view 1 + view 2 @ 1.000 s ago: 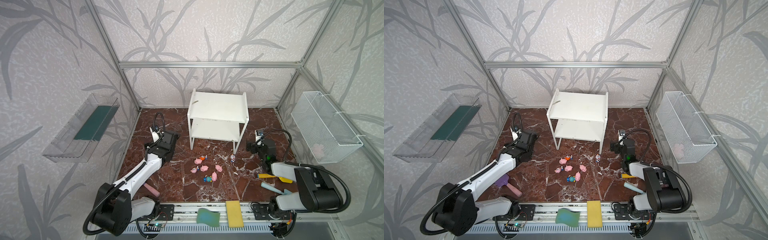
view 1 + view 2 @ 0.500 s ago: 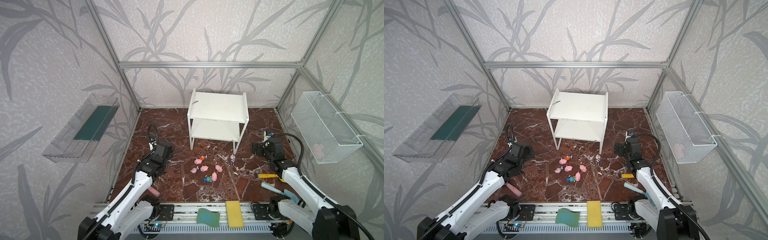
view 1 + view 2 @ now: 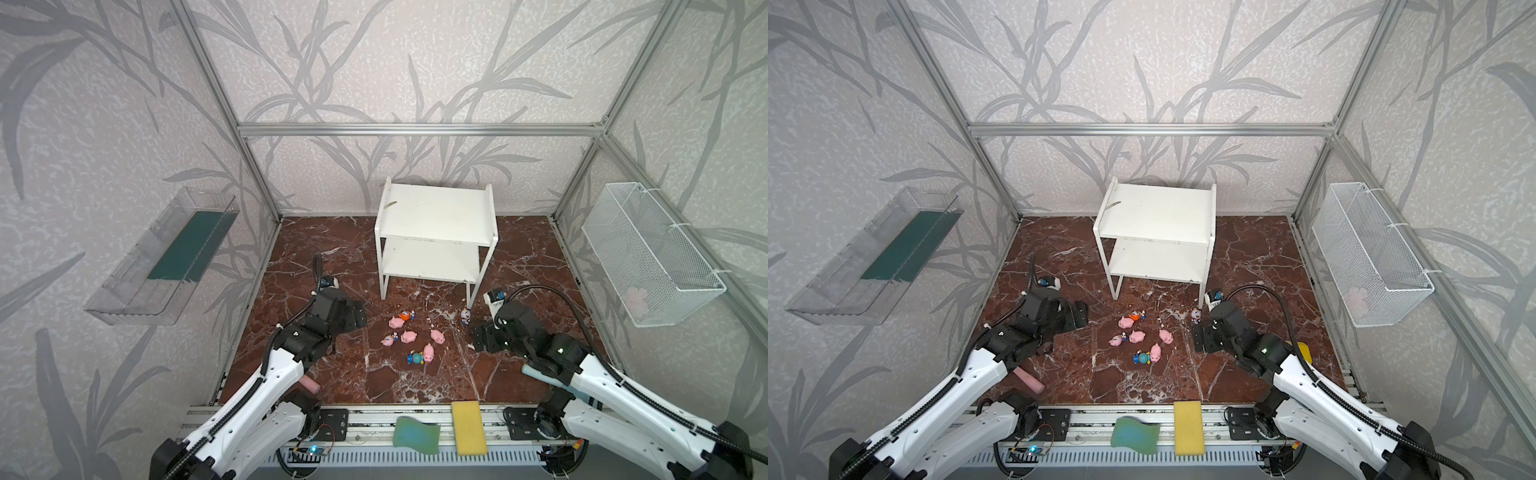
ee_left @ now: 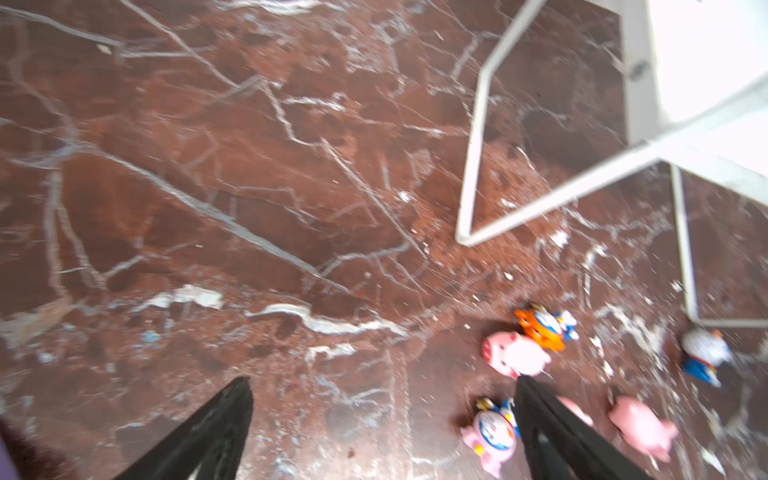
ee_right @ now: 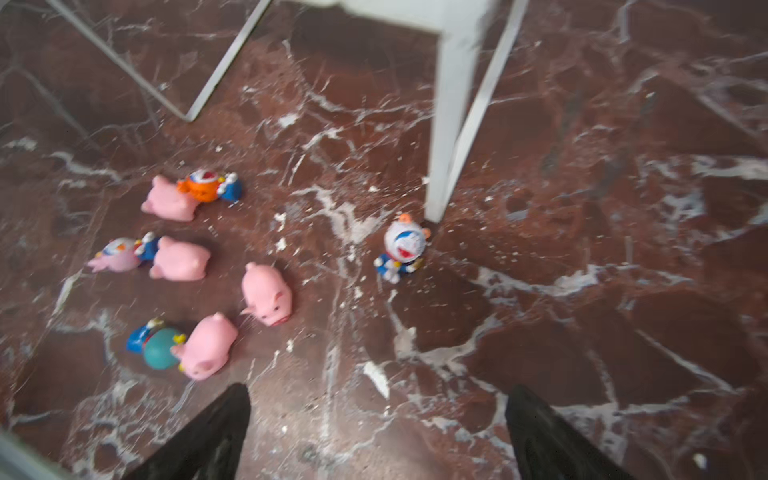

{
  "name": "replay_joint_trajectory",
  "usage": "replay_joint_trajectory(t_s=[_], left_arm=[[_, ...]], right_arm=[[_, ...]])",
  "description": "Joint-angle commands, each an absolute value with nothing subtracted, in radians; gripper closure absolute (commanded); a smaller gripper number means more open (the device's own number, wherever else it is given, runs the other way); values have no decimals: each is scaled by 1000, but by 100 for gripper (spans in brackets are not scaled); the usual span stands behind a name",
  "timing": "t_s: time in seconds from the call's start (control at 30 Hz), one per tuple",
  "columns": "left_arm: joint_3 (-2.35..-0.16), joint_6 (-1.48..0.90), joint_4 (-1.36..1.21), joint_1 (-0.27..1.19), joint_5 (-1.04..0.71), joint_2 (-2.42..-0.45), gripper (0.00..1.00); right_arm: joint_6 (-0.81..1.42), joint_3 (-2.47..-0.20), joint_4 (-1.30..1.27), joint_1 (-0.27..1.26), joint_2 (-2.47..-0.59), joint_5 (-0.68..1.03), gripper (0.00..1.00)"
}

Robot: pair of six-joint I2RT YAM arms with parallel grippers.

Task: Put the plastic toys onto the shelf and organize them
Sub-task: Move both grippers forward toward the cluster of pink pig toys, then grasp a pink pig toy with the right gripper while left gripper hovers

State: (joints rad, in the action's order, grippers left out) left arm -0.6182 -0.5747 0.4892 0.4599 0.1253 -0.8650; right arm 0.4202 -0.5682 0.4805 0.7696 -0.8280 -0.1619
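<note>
Both arms hung low over the tabletop (image 3: 519, 257), left jaws wide apart, right jaws wide apart too, nothing in either. The shelf (image 3: 434, 216) held no toys. All of them lay on the tabletop in front of it, the pigs (image 3: 409, 336) and three figurines (image 3: 413, 358) bunched between the two arms.

The blue-white figurine (image 3: 1196, 316) stood off alone, just beside the shelf's front right leg (image 3: 1202, 293) and straight ahead of my right jaws, so I judged the right arm the nearer one for it.

The right wrist view gave me what the top views couldn't: that figurine (image 5: 401, 249) was upright, face toward me, close by the foot of the leg. I reckoned room for a finger was tight there. The nearest pig (image 5: 266, 293) lay snout toward the jaws, so they'd close across its width.

In the left wrist view another pig (image 4: 515, 355) sat just past a fingertip (image 4: 536, 399), touching the orange figurine (image 4: 540, 326).
</note>
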Motion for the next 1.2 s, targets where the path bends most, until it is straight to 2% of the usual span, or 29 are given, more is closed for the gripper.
replay_joint_trajectory(t_s=[0.0, 0.13, 0.27, 0.43, 0.87, 1.17], left_arm=[[-600, -563, 486, 507, 80, -859, 1], [-582, -566, 473, 569, 83, -868, 1], [-558, -571, 442, 616, 86, -863, 1], [-543, -563, 431, 642, 86, -829, 1], [-530, -560, 412, 653, 76, -778, 1], [-608, -503, 468, 658, -41, -791, 1]], right_arm=[[500, -541, 475, 890, -845, -230, 7], [532, -528, 385, 992, -947, -276, 14], [529, -524, 263, 1001, -1066, -265, 26], [488, -538, 164, 1000, -1180, -260, 32], [430, -600, 37, 1000, -1425, -247, 34], [391, -640, -32, 984, -1542, -221, 35]])
